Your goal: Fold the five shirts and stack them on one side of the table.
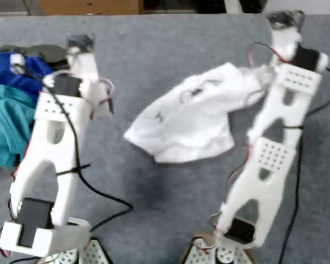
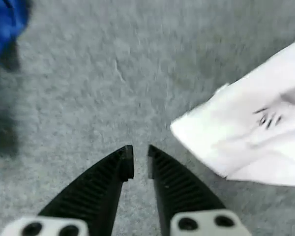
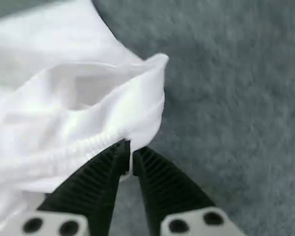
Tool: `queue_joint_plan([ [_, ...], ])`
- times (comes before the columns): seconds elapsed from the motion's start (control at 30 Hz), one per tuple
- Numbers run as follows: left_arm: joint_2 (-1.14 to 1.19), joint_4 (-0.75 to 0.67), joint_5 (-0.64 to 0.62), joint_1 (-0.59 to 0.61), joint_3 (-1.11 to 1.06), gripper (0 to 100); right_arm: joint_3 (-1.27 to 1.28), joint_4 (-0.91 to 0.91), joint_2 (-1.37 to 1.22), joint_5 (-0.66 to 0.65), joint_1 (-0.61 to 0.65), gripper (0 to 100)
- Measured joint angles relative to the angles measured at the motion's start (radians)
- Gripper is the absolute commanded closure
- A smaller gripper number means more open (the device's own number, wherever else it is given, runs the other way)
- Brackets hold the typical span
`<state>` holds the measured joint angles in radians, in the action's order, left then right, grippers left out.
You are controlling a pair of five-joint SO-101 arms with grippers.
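Note:
A crumpled white shirt (image 1: 192, 118) lies mid-table, one edge drawn up toward the right arm. My right gripper (image 3: 131, 151) is shut on the white shirt (image 3: 73, 108), pinching its ribbed hem, and it sits at the shirt's far right edge (image 1: 260, 78). My left gripper (image 2: 140, 157) is slightly open with nothing in it, hovering over bare grey table. A corner of the white shirt (image 2: 246, 132) lies just to one side of it. In the high view the left gripper (image 1: 103, 102) is between the shirt and a pile of clothes.
A pile of shirts sits at the table's left edge: a blue one (image 1: 14, 71), a teal one (image 1: 8, 126) and a dark one (image 1: 44, 52). A fold of the blue shirt (image 2: 5, 24) lies ahead of the left gripper. The white shirt lies between the arms.

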<state>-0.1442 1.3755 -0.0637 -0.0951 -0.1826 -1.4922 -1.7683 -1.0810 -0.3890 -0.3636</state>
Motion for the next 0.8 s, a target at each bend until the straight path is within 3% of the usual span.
queue_joint_plan([
  [0.13, 0.064, -0.081, 0.002, -0.015, -0.129, 88, 0.000, 0.000, -0.063, -0.132, -0.100, 99.6],
  [0.33, 0.147, -0.141, -0.044, -0.018, -0.143, 88, 0.000, 0.000, -0.130, -0.397, -0.235, 99.5],
  [0.6, 0.267, -0.149, -0.133, -0.114, 0.100, 88, 0.000, 0.000, -0.227, -0.664, -0.341, 98.7],
  [0.8, 0.468, -0.149, -0.141, -0.221, 0.362, 88, -0.021, 0.000, -0.232, -0.666, -0.350, 74.6],
])
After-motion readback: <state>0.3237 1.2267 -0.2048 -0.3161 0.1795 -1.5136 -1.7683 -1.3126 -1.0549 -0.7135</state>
